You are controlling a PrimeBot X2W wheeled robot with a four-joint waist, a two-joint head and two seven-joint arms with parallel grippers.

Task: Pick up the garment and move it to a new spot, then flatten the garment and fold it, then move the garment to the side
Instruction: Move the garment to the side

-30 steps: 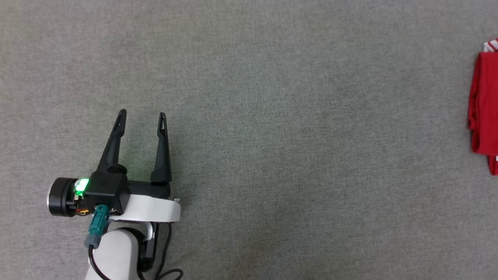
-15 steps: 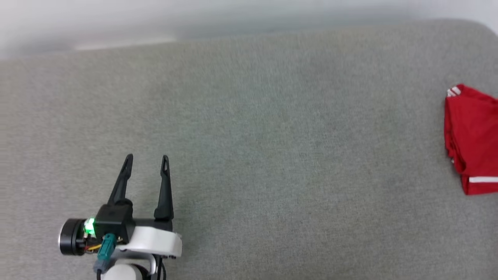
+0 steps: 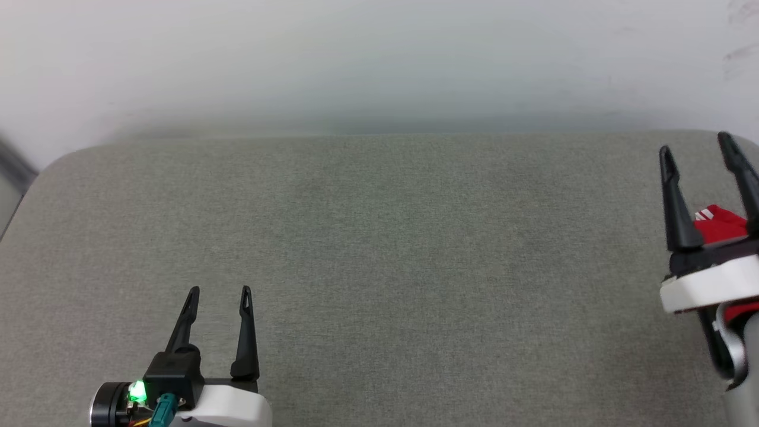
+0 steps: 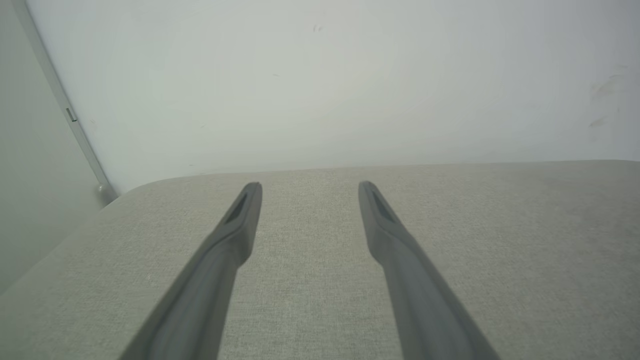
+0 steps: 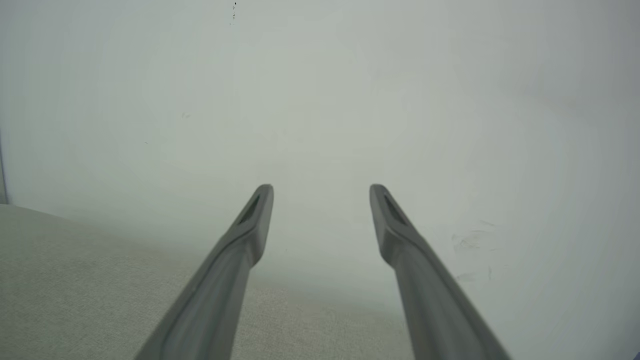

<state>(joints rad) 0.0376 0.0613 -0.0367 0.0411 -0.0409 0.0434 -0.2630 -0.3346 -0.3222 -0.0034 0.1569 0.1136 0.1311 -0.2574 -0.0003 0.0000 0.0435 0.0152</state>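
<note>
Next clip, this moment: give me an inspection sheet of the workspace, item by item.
Surface: grey fabric surface, flat, with rounded corners.
Job's things: garment, red with a bit of white trim, at the surface's right edge, mostly hidden behind the right gripper; whether it is folded cannot be told.
Clutter: nothing seen.
Grippers: left gripper open and empty over bare surface; right gripper open and empty, in front of the garment.
Cables: teal connector with thin wires at the left wrist.
Surroundings: pale wall behind the surface.
</note>
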